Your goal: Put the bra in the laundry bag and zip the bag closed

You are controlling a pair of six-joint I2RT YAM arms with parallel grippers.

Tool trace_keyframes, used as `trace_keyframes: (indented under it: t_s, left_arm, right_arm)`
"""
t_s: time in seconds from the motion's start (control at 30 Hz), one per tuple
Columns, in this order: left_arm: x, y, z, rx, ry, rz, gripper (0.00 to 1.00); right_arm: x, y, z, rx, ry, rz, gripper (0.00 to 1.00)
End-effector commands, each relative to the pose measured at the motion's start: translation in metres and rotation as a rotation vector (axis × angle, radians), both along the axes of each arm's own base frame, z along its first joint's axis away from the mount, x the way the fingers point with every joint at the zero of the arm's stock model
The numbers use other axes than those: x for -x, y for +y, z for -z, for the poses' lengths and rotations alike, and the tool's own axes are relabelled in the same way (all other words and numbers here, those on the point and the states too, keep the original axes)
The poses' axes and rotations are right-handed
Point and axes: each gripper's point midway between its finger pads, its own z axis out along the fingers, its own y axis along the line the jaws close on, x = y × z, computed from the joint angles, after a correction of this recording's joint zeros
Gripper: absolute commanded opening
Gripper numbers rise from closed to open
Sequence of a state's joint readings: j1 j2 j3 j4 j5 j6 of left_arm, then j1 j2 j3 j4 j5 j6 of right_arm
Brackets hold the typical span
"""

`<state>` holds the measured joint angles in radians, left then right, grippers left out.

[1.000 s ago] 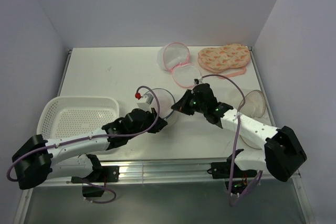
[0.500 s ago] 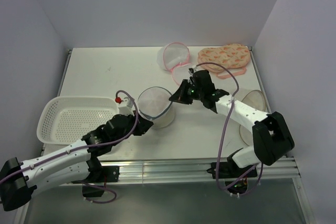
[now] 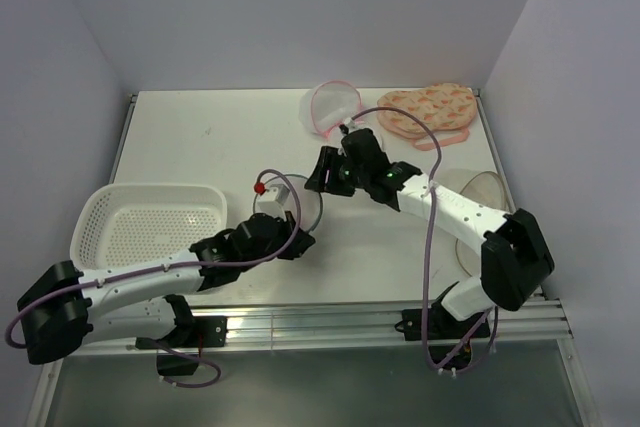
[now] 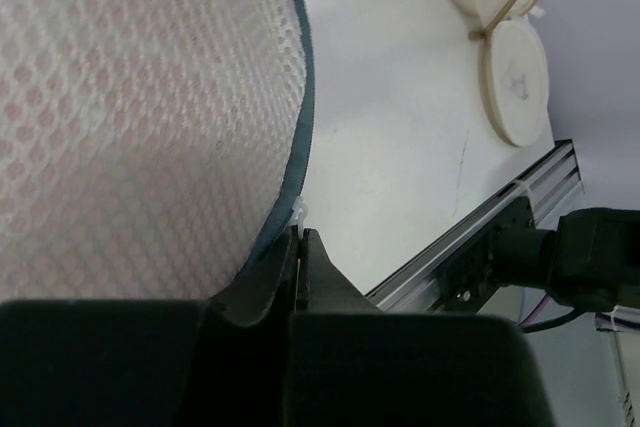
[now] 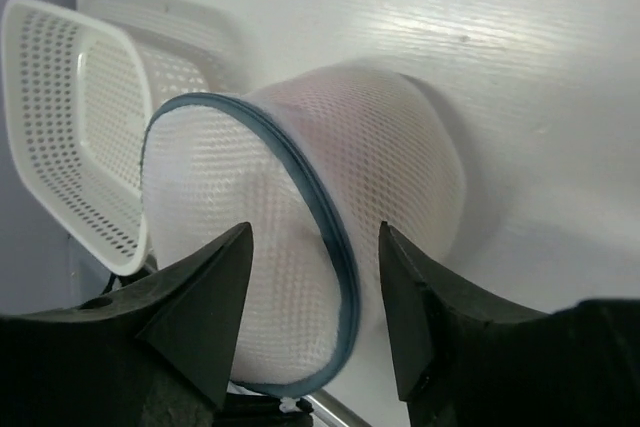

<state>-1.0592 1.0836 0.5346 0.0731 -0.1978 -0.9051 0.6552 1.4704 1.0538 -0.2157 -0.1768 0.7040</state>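
- Nearest, the left pincer [image 4: 300, 239] is pressed together on the grey zip rim of the laundry bag [image 5: 380, 147], which stands on edge in the middle of the tabletop [image 3: 200, 142], near a white basket [image 3: 150, 222]
- Just beyond, the right pincer [image 5: 312, 237] is spread, gripping nothing
- The domes look joined and the mesh shows pink inside — probably loaded, though whether the zip is fully closed cannot be told
- Farthest, a peach padded piece [image 3: 425, 109] and a pink-rimmed bag [image 3: 335, 107] lie at the back

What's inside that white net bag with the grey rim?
Through the mesh of the laundry bag a faint pink tint shows, so something pinkish seems to be inside. The weave blurs its shape, so what it is cannot be told.
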Motion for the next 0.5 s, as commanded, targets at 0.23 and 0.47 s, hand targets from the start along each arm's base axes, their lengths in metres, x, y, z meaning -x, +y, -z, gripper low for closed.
trace_keyframes:
  t_s: [0.23,0.47]
  left_arm:
    - [-0.017,-0.035,-0.038,0.093,-0.068,0.017,0.0]
    - [-0.02,-0.042,-0.04,0.094,-0.074,0.024,0.0]
  right_arm:
    - [0.025,-0.048,-0.028,-0.036,-0.073,0.165,0.68]
    - [0.046,-0.032,-0.007,-0.101,-0.007,0.129,0.68]
